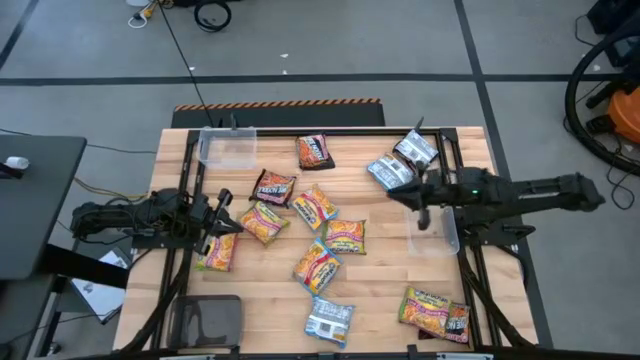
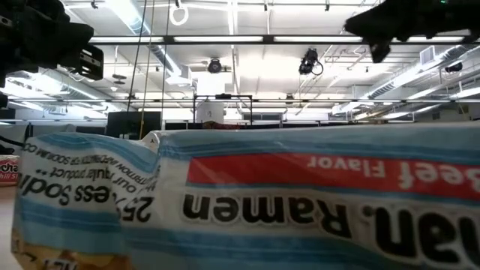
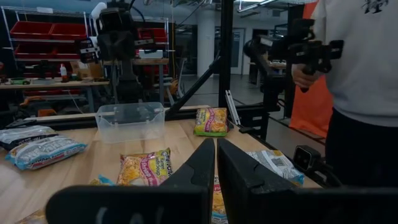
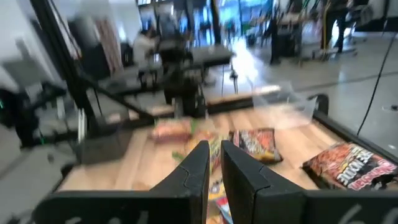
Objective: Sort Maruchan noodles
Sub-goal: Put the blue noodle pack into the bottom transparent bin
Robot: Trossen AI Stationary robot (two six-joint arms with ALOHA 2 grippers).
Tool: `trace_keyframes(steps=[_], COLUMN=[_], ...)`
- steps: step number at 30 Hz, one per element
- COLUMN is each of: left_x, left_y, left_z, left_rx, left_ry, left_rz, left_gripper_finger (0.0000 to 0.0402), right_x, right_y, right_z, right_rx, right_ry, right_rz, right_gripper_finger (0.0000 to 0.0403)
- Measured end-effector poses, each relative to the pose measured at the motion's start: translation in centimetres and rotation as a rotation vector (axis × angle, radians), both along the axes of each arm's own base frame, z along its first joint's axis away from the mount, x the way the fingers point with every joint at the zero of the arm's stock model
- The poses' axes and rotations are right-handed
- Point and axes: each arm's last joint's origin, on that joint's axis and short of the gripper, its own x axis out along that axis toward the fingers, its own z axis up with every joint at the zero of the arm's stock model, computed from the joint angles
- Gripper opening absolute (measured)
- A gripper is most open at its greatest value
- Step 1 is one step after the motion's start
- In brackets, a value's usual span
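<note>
While lying spread across the table [image 1: 400, 262], packets [image 1: 345, 236] reading "Ramen", "Beef Flavor" and "25% Less Sodium" on the nearest blue one [image 2: 300, 202]; six orange, three blue, three dark. Left gripper [image 1: 222, 208] and right gripper [image 1: 408, 195] hovering, jaws nearly closed, empty.
</note>
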Motion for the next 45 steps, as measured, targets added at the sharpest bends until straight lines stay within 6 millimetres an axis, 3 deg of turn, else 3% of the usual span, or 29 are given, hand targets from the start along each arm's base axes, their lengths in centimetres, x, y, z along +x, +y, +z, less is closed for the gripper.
trace_keyframes(steps=[6,12,20,27,33,37,42,45], left_x=[0.0,0.0,0.0,0.0,0.0,0.0,0.0,0.0], left_y=[0.0,0.0,0.0,0.0,0.0,0.0,0.0,0.0], left_z=[0.0,0.0,0.0,0.0,0.0,0.0,0.0,0.0], left_rx=[0.000,0.000,0.000,0.000,0.000,0.000,0.000,0.000], left_ry=[0.000,0.000,0.000,0.000,0.000,0.000,0.000,0.000], left_rz=[0.000,0.000,0.000,0.000,0.000,0.000,0.000,0.000], left_gripper_finger=[0.0025,0.0025,0.0025,0.0025,0.0025,0.0025,0.0025,0.0025], right_x=[5.7,11.9,17.8,20.8,23.1,24.4,25.0,25.2], right_y=[0.8,1.9,4.7,6.9,7.5,6.7,5.3,4.8], right_z=[0.8,0.7,-2.2,-6.1,-6.0,-7.4,-10.2,-10.9], right_rx=[-0.112,-0.067,-0.056,-0.145,-0.339,-0.427,-0.540,-0.551], right_ry=[0.170,0.275,0.524,0.826,0.920,0.944,1.039,1.062], right_rz=[-0.016,-0.117,-0.122,-0.052,-0.095,-0.093,-0.048,-0.046], right_gripper_finger=[0.0048,0.0048,0.0048,0.0080,0.0142,0.0161,0.0159,0.0158])
